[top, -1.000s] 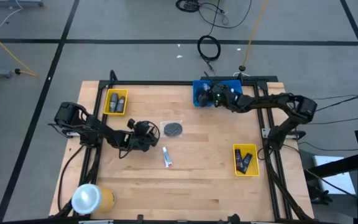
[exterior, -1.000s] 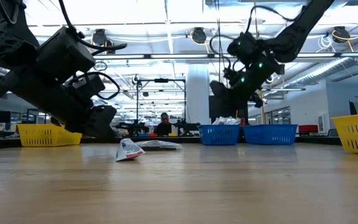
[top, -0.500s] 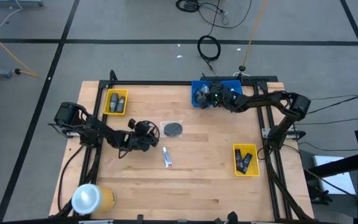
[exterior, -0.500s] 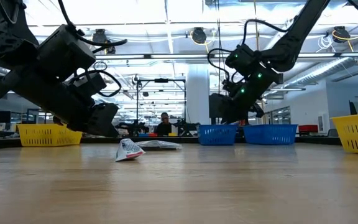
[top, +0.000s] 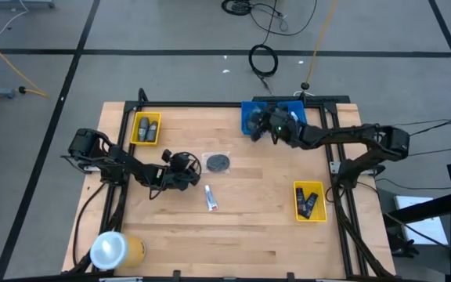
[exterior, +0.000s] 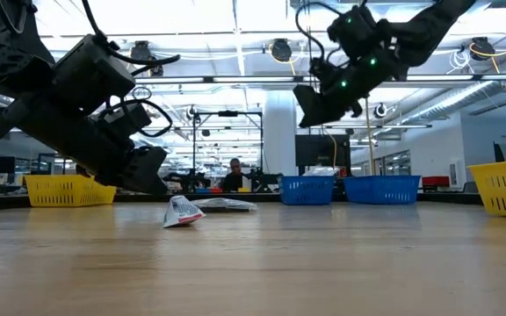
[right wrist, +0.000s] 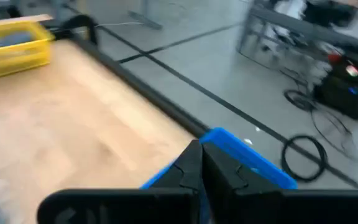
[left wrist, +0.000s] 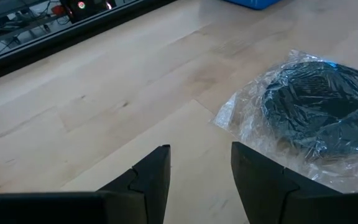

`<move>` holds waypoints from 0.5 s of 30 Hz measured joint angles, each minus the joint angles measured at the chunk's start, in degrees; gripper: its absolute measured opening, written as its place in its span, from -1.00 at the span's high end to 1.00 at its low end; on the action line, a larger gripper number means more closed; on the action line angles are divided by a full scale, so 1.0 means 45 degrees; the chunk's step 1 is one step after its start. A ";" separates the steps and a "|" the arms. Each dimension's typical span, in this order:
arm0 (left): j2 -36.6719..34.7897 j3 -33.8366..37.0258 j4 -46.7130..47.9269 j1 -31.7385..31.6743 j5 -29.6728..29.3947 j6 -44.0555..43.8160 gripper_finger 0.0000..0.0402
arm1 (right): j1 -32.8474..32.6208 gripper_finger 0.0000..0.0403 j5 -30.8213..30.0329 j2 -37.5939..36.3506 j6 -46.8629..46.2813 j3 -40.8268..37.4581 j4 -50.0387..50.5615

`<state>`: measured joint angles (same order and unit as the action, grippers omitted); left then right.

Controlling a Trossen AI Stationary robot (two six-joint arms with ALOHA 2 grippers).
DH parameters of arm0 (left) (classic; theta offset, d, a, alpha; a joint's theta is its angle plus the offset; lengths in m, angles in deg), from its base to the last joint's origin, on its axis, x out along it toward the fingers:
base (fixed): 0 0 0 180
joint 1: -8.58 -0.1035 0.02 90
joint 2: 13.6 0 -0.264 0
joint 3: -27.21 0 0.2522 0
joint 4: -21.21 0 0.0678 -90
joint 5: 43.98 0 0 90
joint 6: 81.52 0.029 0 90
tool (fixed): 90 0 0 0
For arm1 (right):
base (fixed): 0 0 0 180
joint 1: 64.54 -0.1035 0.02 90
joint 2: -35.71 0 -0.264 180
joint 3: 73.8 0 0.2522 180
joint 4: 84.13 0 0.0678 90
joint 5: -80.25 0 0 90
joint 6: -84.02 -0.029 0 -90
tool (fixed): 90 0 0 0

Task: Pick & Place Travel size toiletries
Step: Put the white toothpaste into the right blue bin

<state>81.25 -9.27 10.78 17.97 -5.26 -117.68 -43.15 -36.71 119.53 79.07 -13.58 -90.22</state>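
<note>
Since the earlier frames, the right tool [top: 258,130] has risen from the blue bin [top: 250,117] at the far edge of the desk [top: 257,227] and shifted slightly left; its fingers have closed fully, and nothing can be seen between them. In the low view the right tool [exterior: 310,104] hangs well above the bin [exterior: 309,189]. The left arm has not moved.

Left tool [top: 188,174]: low over the desk, left of centre, fingers [left wrist: 151,180] partly open and empty.

Task items on the desk:
- Disc [top: 219,162] in a clear bag, just right of the left tool, apart from its fingers; the left wrist view shows the disc [left wrist: 319,112] ahead of the open fingers.
- White tube [top: 210,197], near side of the disc, lying flat.

Bins:
- Yellow bin [top: 146,129] at the far left holds small dark bottles.
- Second yellow bin [top: 309,201] at the near right holds what look like dark bottles; the detail is too small to confirm.

Yellow roll [top: 116,250] with a white end lies at the near left corner.
</note>
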 joint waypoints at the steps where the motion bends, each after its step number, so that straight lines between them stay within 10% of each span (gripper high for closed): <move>1: 0.0000 0.0000 -0.0004 0.0000 0.0000 0.0003 0.15 | -0.0201 1.00 0.0014 -0.0008 0.0219 -0.0005 -0.0043; 8: 0.0000 0.0000 -0.0210 -0.0024 -0.0047 0.0007 0.15 | 0.0027 1.00 0.0189 0.0636 0.0498 -0.0029 -0.0607; 15: 0.0000 0.0000 -0.0541 -0.0087 0.0731 0.0997 0.15 | -0.0230 1.00 0.4670 0.1772 0.1232 -0.0019 -0.1678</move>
<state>81.25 -9.27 8.34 17.57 -1.98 -113.19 -44.19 -15.70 127.51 84.62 -13.67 -97.77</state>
